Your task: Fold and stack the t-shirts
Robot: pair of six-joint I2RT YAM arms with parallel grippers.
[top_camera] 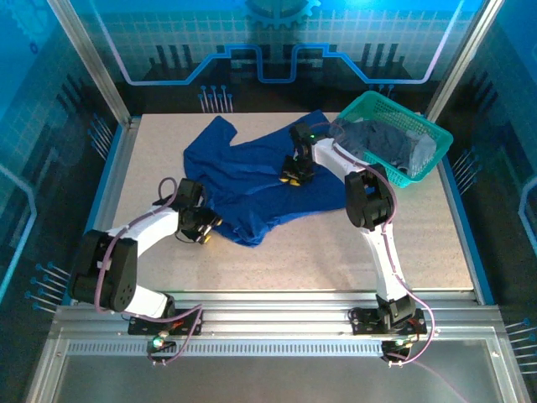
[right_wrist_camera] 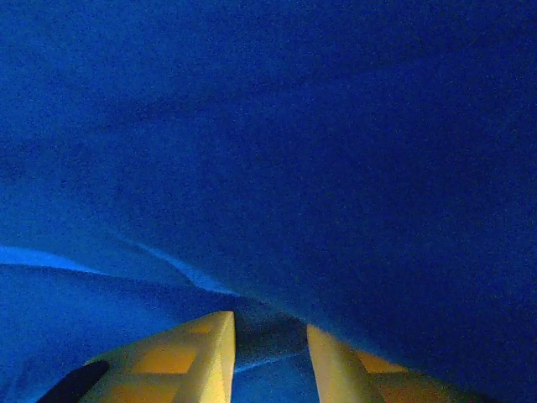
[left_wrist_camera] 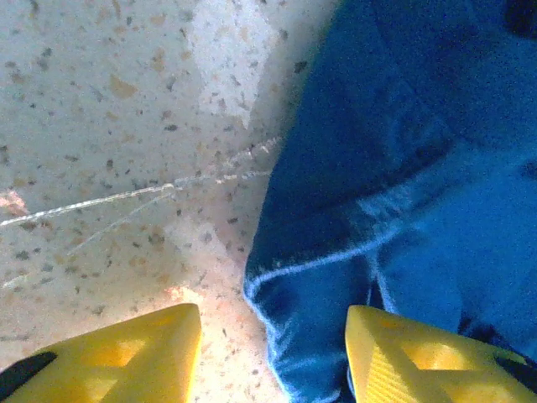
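**Step in hand:** judged to be the opening spread. The shirt has to lie flat before any fold is made, and no fold or stack is visible.

**Left claw** [left_wrist_camera: 273, 361]: released, its yellow fingers set wide apart. The speckled counter [left_wrist_camera: 126, 126] lies ahead of it and under its left finger. The hem corner of the royal blue t-shirt [top_camera: 243, 176] lies between the fingers, nearer the right one, and is not pinched.

**Royal blue t-shirt:** crumpled on the counter between the two claws, one part trailing up and away to the far left.

**Right claw** [right_wrist_camera: 270, 357]: fingers close together with a ridge of blue cloth between them. It appears to be clenched on that fold, right of the shirt's middle.

**Teal mesh basket** [top_camera: 436, 138]: beyond and to the right of the right claw, holding the grey-blue t-shirts [top_camera: 382, 138].

**Next move calls for:** the left claw to close on the hem, then both claws to draw apart and pull the cloth taut.

**Hard to make out:**
- The chest print cannot be seen among the creases.
- Collar and sleeves cannot be told apart.
- The number of shirts in the basket is uncertain.
- How firm the right claw's hold is cannot be confirmed.
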